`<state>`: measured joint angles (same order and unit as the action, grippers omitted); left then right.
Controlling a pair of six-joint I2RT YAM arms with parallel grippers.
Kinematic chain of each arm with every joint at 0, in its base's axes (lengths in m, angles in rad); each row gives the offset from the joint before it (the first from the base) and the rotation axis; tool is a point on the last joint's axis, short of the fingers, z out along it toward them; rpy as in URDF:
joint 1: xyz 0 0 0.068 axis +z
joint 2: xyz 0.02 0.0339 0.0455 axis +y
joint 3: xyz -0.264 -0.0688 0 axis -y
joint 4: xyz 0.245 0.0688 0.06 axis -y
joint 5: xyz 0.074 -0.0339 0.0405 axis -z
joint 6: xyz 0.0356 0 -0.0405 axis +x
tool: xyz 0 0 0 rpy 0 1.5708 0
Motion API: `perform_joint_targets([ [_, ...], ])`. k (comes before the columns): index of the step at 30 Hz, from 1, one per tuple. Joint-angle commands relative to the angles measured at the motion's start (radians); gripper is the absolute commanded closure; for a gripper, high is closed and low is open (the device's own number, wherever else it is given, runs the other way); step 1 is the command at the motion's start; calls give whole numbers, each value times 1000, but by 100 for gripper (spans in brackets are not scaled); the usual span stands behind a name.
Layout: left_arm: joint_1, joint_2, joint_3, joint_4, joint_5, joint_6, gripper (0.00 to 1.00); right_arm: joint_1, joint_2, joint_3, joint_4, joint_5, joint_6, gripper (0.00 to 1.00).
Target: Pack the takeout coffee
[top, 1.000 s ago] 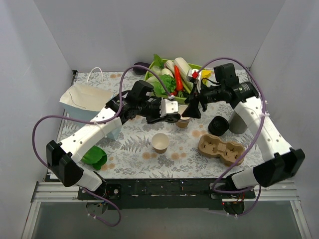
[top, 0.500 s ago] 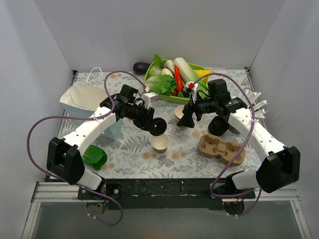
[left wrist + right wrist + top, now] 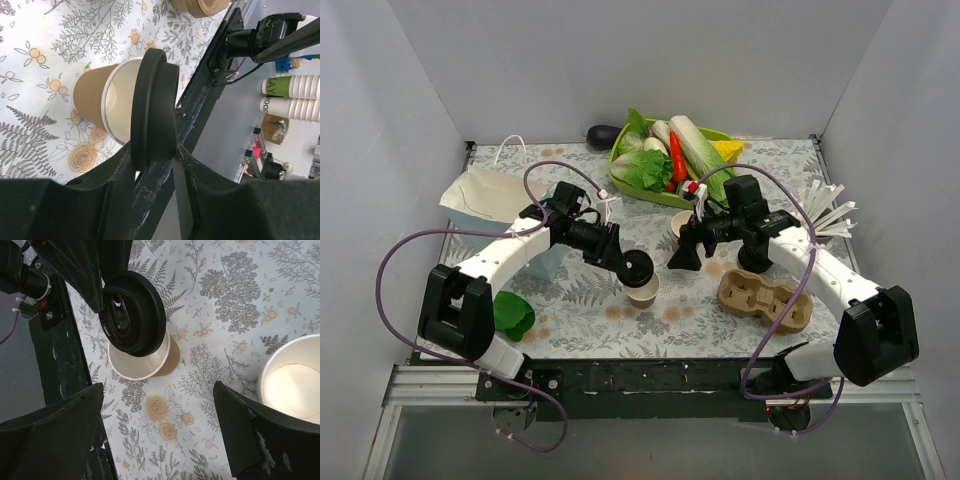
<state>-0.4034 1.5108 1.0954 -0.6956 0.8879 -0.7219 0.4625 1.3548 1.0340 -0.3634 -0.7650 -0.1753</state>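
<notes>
My left gripper (image 3: 632,266) is shut on a black plastic lid (image 3: 639,268), held on edge just above an open tan paper cup (image 3: 644,291) at the table's middle. In the left wrist view the lid (image 3: 152,102) stands between my fingers, tilted beside the cup's rim (image 3: 107,107). My right gripper (image 3: 682,258) is open and empty, just right of that cup. In its view the lid (image 3: 133,320) overlaps the cup (image 3: 131,371), and a second lidless cup (image 3: 295,385) sits at the right. No cup with a lid on it is in view.
The second lidless cup (image 3: 682,231) stands behind my right gripper. A stack of black lids (image 3: 757,254) and a pulp cup carrier (image 3: 763,299) lie to the right. A blue bag (image 3: 485,200) stands at the left, and a green vegetable tray (image 3: 672,160) at the back.
My left gripper has carried the black lid down to just above the open cup. My right gripper has moved forward and left, away from the second cup.
</notes>
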Motion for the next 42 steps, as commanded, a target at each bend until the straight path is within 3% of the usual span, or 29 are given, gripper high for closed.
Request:
perform_joint_targets([
  [1, 0, 6, -18, 36, 69, -19, 73, 27, 15, -20, 55, -16, 28, 2],
  [21, 0, 74, -57, 96, 79, -113, 62, 61, 145, -40, 158, 7, 246, 2],
  [42, -41, 29, -49, 94, -69, -119, 54, 87, 193, -22, 181, -7, 275, 2],
])
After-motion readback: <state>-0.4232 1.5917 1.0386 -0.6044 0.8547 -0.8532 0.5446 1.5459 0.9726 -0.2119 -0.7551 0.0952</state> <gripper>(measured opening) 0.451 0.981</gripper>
